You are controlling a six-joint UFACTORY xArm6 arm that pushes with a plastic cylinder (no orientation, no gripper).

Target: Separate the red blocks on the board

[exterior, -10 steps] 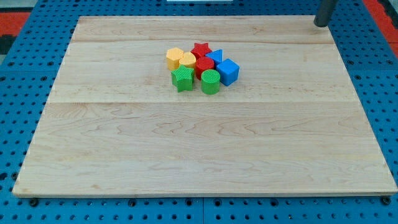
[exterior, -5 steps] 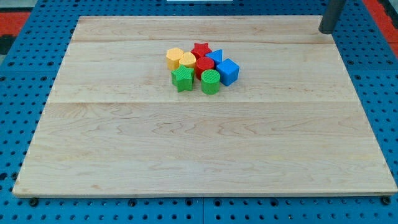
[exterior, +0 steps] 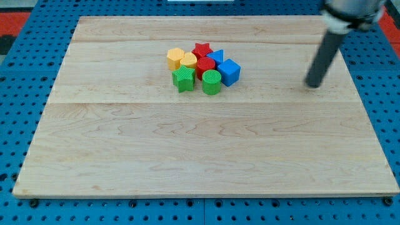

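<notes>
Eight blocks in one cluster, left of tip (exterior: 312,85) — two red: star (exterior: 201,49), other (exterior: 205,65). Two yellow (exterior: 175,58) (exterior: 189,60), two green: star (exterior: 183,79), cylinder (exterior: 211,82). Two blue (exterior: 229,71) (exterior: 216,57). One board (exterior: 187,150).

This looks like a robotics lab bench. A pale wooden board (exterior: 206,144) lies on a blue metal plate drilled with a regular grid of holes (exterior: 19,112), the kind used to bolt down test rigs. At the far left corner a strip of red perforated plate (exterior: 25,19) shows. A dark machine rod reaches in from the far right corner, my tip (exterior: 312,85) on the board.
</notes>
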